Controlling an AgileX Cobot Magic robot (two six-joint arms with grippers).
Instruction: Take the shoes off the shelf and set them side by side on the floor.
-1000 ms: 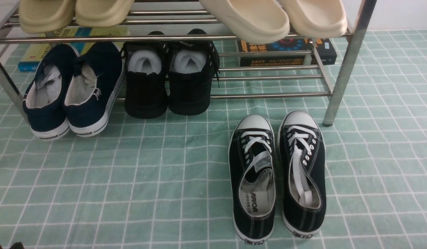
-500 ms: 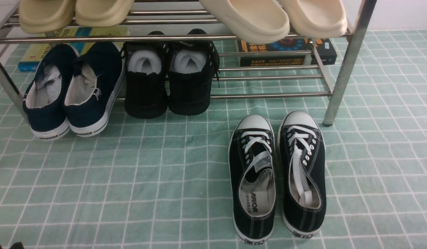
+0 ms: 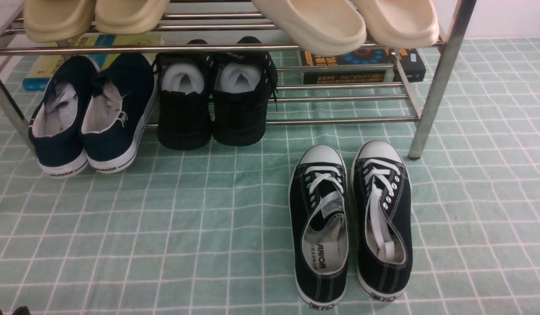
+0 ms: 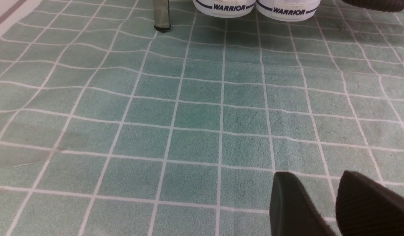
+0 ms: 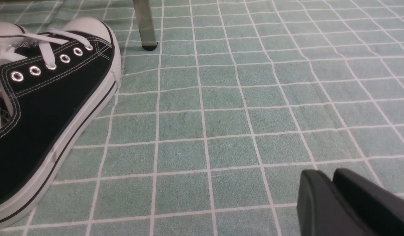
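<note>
Nothing moved; shoes (image 3: 351, 223) lie beside closed right end effector (image 5: 333, 183); left end effector (image 4: 336, 193) parted.

Bright, even overhead light across all three views, and shadows stay soft and short. The shelf (image 3: 340, 120) bars carry pale glare streaks. The front view is a little soft; in both wrist views the floor (image 4: 195, 114) weave shows crisply, with near dark edges blurred.

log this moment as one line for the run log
shoes: side by side on floor, toes toward shelf | left claw: holds nothing | right claw: shut, holds nothing | stage: placement looks done
</note>
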